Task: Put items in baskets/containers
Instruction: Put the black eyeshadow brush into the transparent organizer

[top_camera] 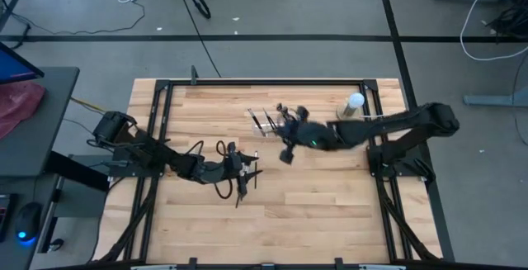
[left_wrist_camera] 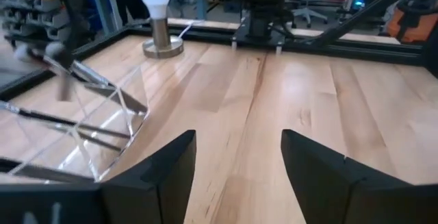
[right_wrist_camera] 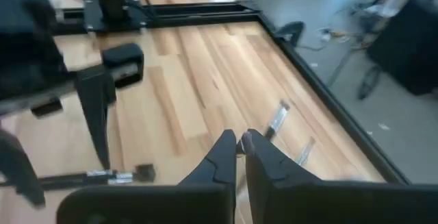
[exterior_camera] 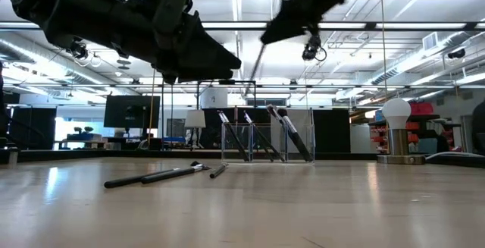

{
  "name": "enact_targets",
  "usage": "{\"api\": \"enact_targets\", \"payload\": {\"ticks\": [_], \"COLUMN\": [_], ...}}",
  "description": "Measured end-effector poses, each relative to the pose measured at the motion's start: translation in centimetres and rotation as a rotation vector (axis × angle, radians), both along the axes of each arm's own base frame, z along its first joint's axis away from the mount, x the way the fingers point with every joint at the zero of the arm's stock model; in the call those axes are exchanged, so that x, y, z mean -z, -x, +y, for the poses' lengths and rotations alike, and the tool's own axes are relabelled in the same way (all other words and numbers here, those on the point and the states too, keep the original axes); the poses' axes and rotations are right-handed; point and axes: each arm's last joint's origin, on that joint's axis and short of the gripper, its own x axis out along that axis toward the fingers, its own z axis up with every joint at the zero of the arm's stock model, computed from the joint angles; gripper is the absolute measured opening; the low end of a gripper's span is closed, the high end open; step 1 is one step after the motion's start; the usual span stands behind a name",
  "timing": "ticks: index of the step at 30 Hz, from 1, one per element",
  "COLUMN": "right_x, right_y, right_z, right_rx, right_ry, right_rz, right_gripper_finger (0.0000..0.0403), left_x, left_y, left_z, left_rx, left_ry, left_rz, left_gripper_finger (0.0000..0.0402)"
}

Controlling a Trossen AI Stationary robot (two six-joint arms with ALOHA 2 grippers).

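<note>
I see a clear organiser tray (exterior_camera: 267,138) standing toward the far side of the wooden worktop (top_camera: 313,212), with several dark makeup brushes (exterior_camera: 292,136) leaning upright inside it. More brushes (exterior_camera: 155,175) lie flat on the worktop, apart from the tray. My right tool (right_wrist_camera: 239,144) hangs above the tray, fingers pinched together on a thin brush handle. My left tool (left_wrist_camera: 238,157) hovers nearby, fingers spread and empty.

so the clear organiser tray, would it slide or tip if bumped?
Probably slides easily: the clear organiser tray looks thin-walled and light on smooth wood table. The brushes leaning high inside might make it tippy. Likely rigid, not floppy.
</note>
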Motion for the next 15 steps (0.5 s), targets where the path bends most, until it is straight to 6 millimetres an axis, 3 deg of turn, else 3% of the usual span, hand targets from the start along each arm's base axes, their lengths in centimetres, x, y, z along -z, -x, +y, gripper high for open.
{"api": "enact_targets", "payload": {"ticks": [8,15], "right_x": [-0.9,1.1], "right_y": [-3.1,-4.5], "right_z": [-5.6,-8.7], "right_rx": [-0.006,-0.045], "right_ry": [-0.013,-0.090], "right_rz": [0.145,0.243], "right_gripper_finger": [0.0008,0.0012], "left_x": [1.0,1.4], "left_y": [0.4,0.5], "left_z": [-0.1,0.0], "left_rx": [-0.016,-0.035], "left_ry": [0.050,0.067], "left_rz": [0.082,0.110], "left_gripper_finger": [0.0215,0.0201]}}
